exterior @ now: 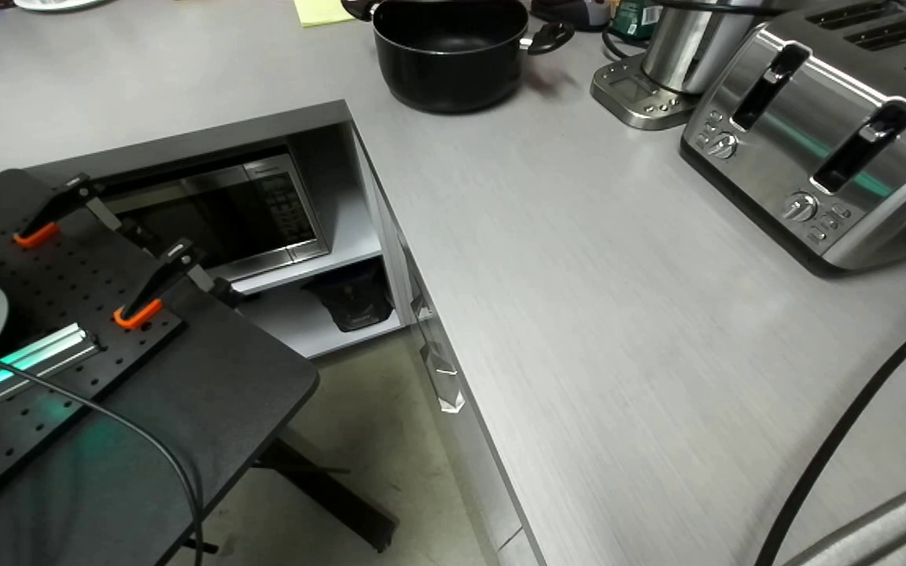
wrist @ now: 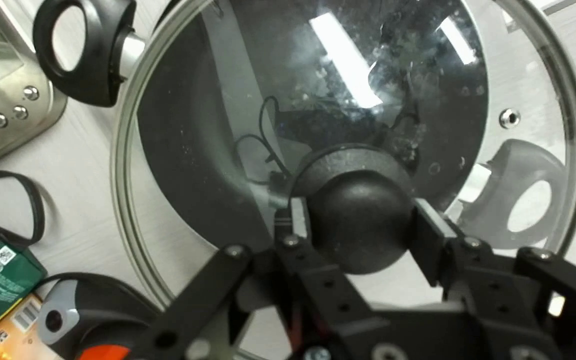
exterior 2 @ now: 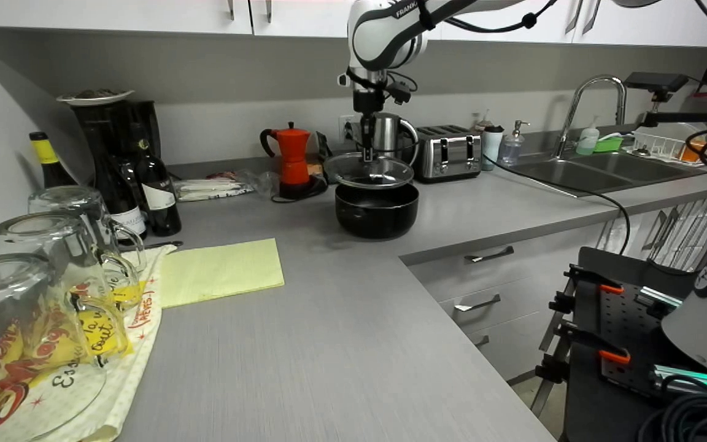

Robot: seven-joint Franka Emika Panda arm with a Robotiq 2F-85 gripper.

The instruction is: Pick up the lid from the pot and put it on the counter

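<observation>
The clear glass lid (exterior 2: 353,175) hangs tilted a little above the black pot (exterior 2: 377,215), with a gap between them. My gripper (exterior 2: 367,147) points down and is shut on the lid's black knob. In the wrist view the gripper (wrist: 360,220) has its fingers on both sides of the knob, and the glass of the lid (wrist: 288,120) covers most of the pot (wrist: 88,55), whose handles stick out. In an exterior view the pot (exterior: 453,75) stands open on the light-grey counter (exterior: 579,299); lid and gripper are out of that view. The counter (exterior 2: 304,344) also extends toward the camera.
A steel kettle (exterior 2: 386,132) and a toaster (exterior 2: 448,153) stand behind and beside the pot. A red moka pot (exterior 2: 294,153) stands on its other side. A yellow cloth (exterior 2: 221,273), glass mugs (exterior 2: 53,245) and bottles (exterior 2: 157,190) lie farther along. The counter has an inner corner edge (exterior 2: 402,258).
</observation>
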